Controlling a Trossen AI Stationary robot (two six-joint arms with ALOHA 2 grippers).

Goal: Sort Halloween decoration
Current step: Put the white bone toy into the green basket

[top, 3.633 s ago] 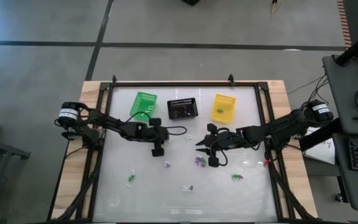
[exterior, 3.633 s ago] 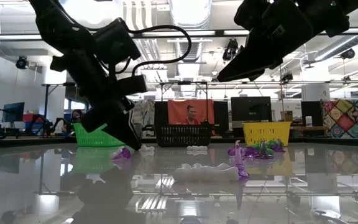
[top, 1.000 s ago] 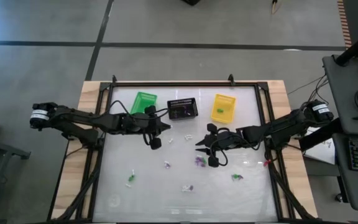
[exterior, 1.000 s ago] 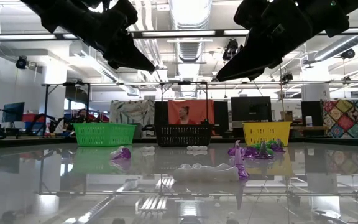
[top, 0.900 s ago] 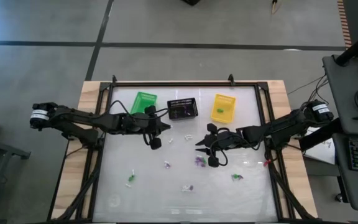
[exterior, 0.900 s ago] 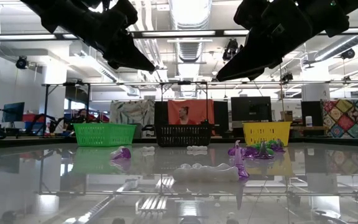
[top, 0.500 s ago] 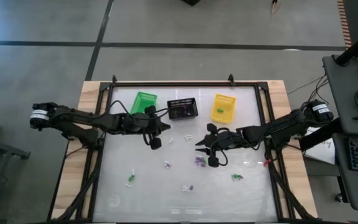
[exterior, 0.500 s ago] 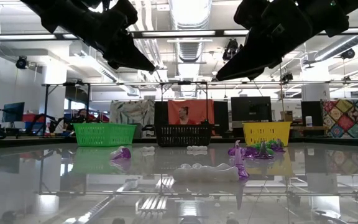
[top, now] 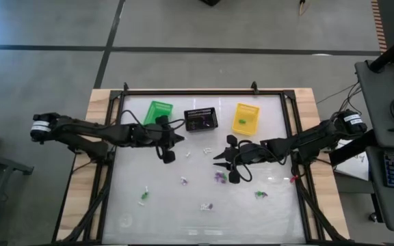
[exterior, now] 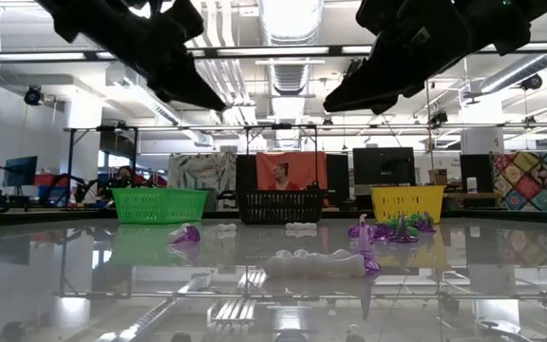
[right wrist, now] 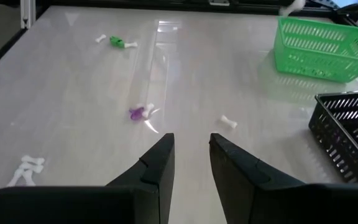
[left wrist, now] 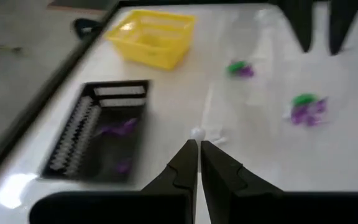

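Observation:
Small Halloween trinkets lie scattered on the white table: a white one [top: 207, 148], a purple one [top: 183, 180], a purple-and-green cluster [top: 219, 176], a green one [top: 143, 198], and others near the front. My left gripper [top: 178, 139] hangs shut above the table, in front of the black basket [top: 201, 119]. A white trinket [left wrist: 196, 132] lies on the table just beyond its fingertips [left wrist: 197, 149]. My right gripper [top: 215, 156] hangs open above the table's middle, with nothing between its fingers [right wrist: 190, 143]. In the low view both grippers [exterior: 212, 100] [exterior: 335, 103] are well above the table.
A green basket [top: 157, 113], the black basket and a yellow basket [top: 245, 117] stand in a row at the far side. The black one holds purple trinkets [left wrist: 114, 129]; the yellow one holds something green [top: 240, 121]. A dark frame [top: 204, 91] rims the table.

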